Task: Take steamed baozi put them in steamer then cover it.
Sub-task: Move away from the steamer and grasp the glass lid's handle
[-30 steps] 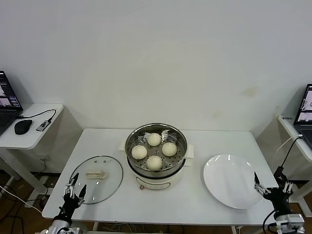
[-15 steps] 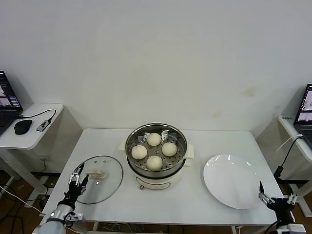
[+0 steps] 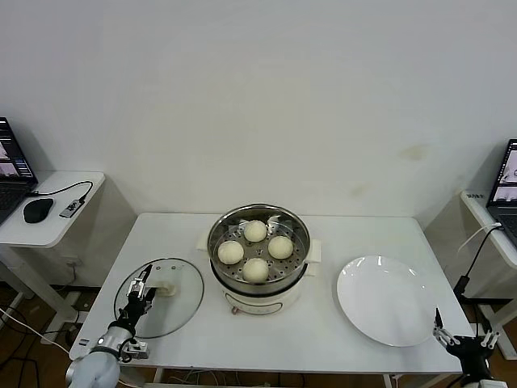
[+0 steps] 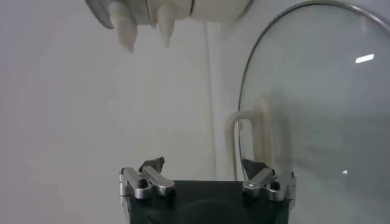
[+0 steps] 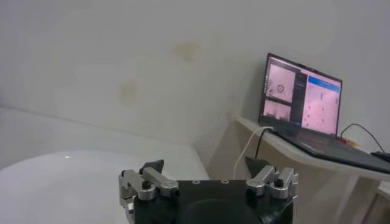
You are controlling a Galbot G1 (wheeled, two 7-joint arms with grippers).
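1. The left gripper (image 3: pixel 141 293) has its fingers spread wide and holds nothing. It hangs over the near-left part of the cover (image 3: pixel 159 308), just beside the cover's handle (image 3: pixel 164 288); the left wrist view shows the two open fingertips with that handle (image 4: pixel 244 143) ahead of them, nearer the one fingertip.
2. The right gripper (image 3: pixel 462 338) is parked off the near right corner of the table (image 3: pixel 347 230), fingers open and empty, just beyond the plate (image 3: pixel 386 300).
3. The cover lies flat on the table, left of the steamer (image 3: pixel 258 257) and apart from it. It looks to be glass in a metal rim: stiff, fairly heavy for its size, smooth and breakable.
4. The sensible hold is across the cream oblong handle at the centre, the only raised part. The glass and the thin rim would likely slip, and a grip off centre would probably let the cover tilt.
5. It should probably be lifted level and lowered gently onto the steamer's rim, metal to metal.
6. The baozi (image 3: pixel 256 250) look soft and light, and all sit on the perforated tray inside the steamer.
7. Count: four baozi, one steamer, one cover, one plate with nothing on it, two grippers.
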